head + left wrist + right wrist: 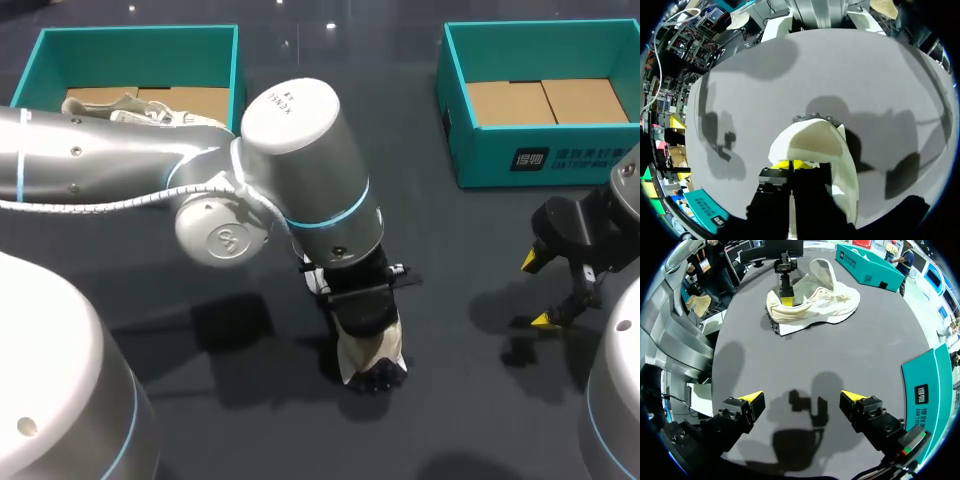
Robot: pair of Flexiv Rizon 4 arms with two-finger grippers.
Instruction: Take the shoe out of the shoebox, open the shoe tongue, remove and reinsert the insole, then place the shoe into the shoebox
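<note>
Now clamping heel of cream shoe (812, 142) at centre with left gripper (792, 165), holding right gripper (802, 399) wide open near right shoebox (540, 150).

From behind the robot, the left arm (110, 160) sweeps in across the dark table (460, 420), its big silver wrist hanging over the middle. Beneath it the black left gripper (362, 320) comes straight down onto a cream shoe (378, 352) resting on the tabletop, dark sole lugs showing at the near end; the yellow tips are hidden from here. Well off to the right, the right gripper (537, 291) hangs above bare table, its two yellow tips spread wide with nothing between them. At the far left sits a teal shoebox (236, 70) holding a second shoe (140, 110). The far-right shoebox (480, 155) shows only its cardboard floor (550, 100)
</note>
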